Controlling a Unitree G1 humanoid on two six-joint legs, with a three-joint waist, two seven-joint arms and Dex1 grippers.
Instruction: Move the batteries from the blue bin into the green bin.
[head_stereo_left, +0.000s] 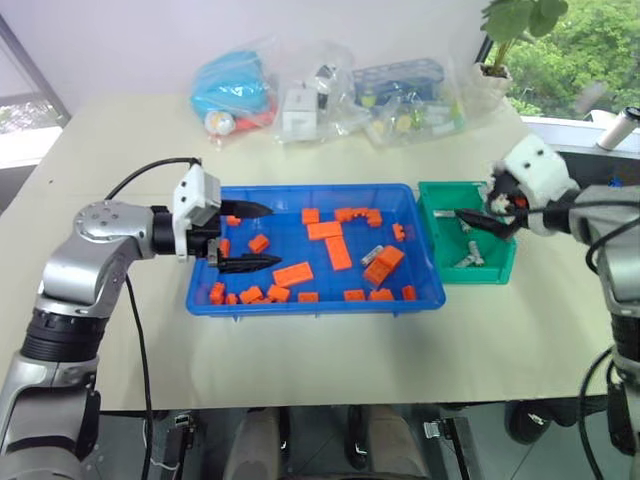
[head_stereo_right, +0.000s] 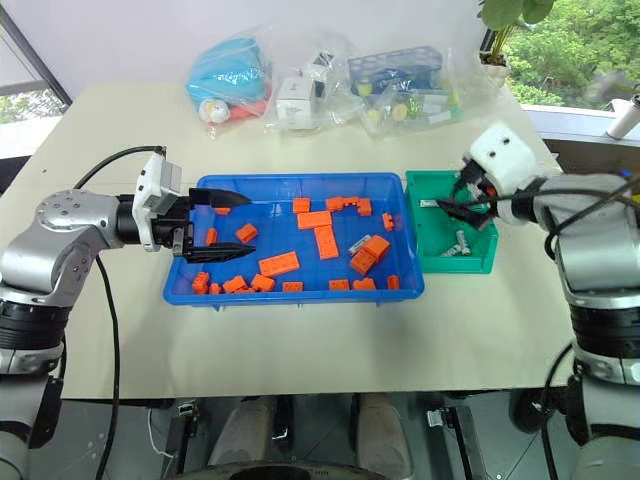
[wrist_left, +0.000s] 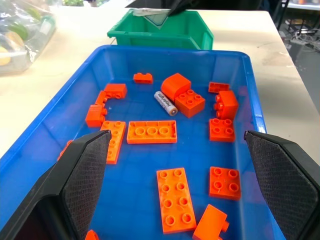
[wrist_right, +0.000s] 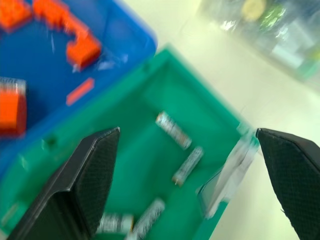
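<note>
The blue bin (head_stereo_left: 300, 306) lies mid-table, strewn with orange blocks (head_stereo_left: 338, 253). One battery (wrist_left: 165, 103) rests in it beside a rounded orange block, toward the end nearest the green bin (head_stereo_left: 478, 276). The green bin stands against the blue bin's right end and holds several batteries (wrist_right: 172, 130). My left gripper (head_stereo_left: 275, 235) hovers open over the blue bin's left end, nothing between its fingers. My right gripper (wrist_right: 187, 132) hangs open over the green bin, holding nothing.
Clear plastic bags of assorted items (head_stereo_left: 320, 95) lie along the table's far side. A potted plant (head_stereo_left: 515, 25) stands at the back right corner. Bare tabletop (head_stereo_left: 320, 360) runs in front of both bins.
</note>
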